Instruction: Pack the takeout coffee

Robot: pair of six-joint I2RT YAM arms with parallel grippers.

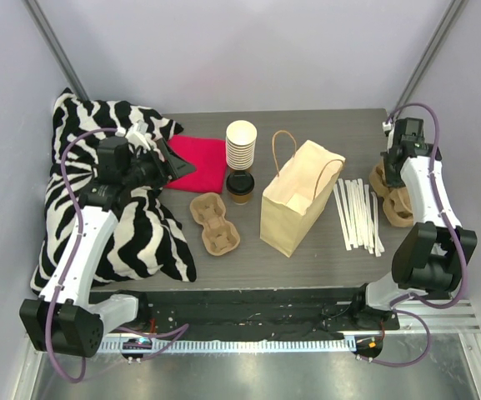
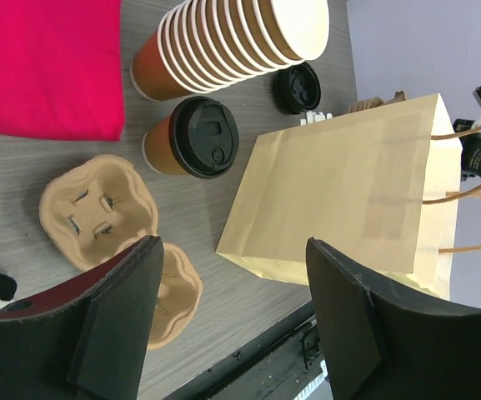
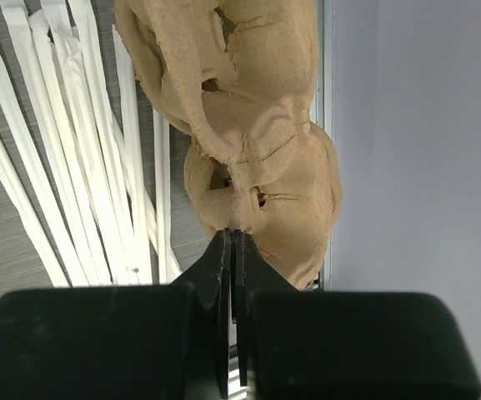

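The takeout coffee (image 1: 240, 185), a brown cup with a black lid, stands upright in front of the stack of cream-white cups (image 1: 241, 143); it also shows in the left wrist view (image 2: 192, 137). A tan paper bag (image 1: 298, 198) stands open to its right and shows in the left wrist view (image 2: 348, 192). My left gripper (image 1: 163, 167) is open and empty, above the red cloth's edge, left of the coffee (image 2: 232, 317). My right gripper (image 1: 393, 171) is shut at the far right, its tips (image 3: 233, 237) at a cardboard carrier (image 3: 257, 167).
A two-cup cardboard carrier (image 1: 215, 222) lies in front of the coffee. A red cloth (image 1: 200, 160) and a zebra pillow (image 1: 98, 200) lie at the left. White straws (image 1: 357, 212) lie right of the bag. A loose black lid (image 2: 297, 87) lies right of the stack.
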